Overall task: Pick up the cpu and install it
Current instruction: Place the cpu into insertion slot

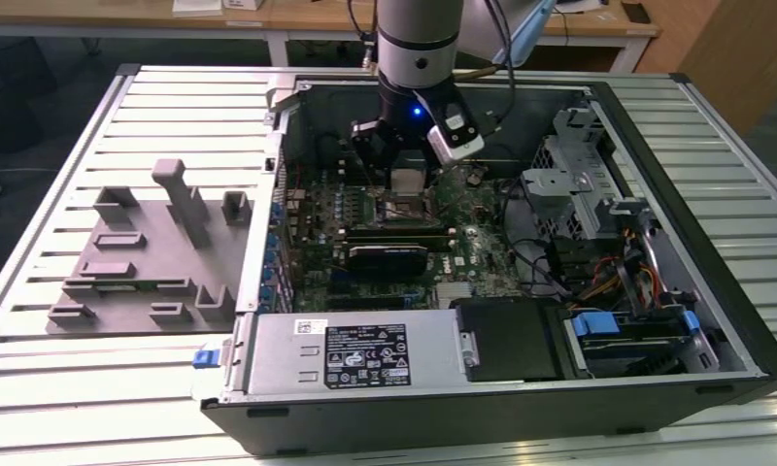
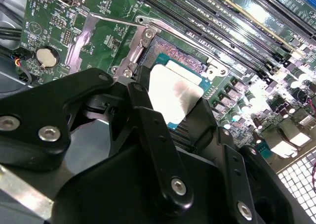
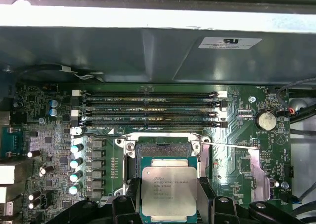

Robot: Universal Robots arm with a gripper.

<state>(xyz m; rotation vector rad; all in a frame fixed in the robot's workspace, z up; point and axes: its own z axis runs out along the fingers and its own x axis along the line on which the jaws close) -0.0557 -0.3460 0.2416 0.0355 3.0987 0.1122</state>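
cpu [image 3: 169, 192]: silvery-grey top plate with a green rim, held level just above the open socket and not seated in it; glare-bright in the second wrist view [image 2: 170, 93]
gripper [image 3: 169, 210]: clamped on the cpu, one black finger on each of two opposite edges; in the exterior view [image 1: 407, 188] reaching straight down into the case from the grey arm
fingers [image 3: 206, 197]: pressed against the chip's sides, tips above the socket frame
socket [image 3: 160, 146]: black-framed square on the green motherboard, directly under the cpu, its far edge uncovered
hold-down frame [image 2: 106, 33]: shiny metal, swung open beside the socket
memory slots [image 3: 148, 108]: long black rows just beyond the socket, on its far side
coin battery [image 3: 266, 119]: round, silver, on the board apart from the socket
computer case [image 1: 492, 417]: black, lying open on its side, board facing up
power supply [image 1: 350, 351]: grey box along the case's near side
fixture tray [image 1: 143, 262]: grey plastic, at the exterior view's left, outside the case
bench [image 1: 51, 369]: slatted metal, carrying case and tray
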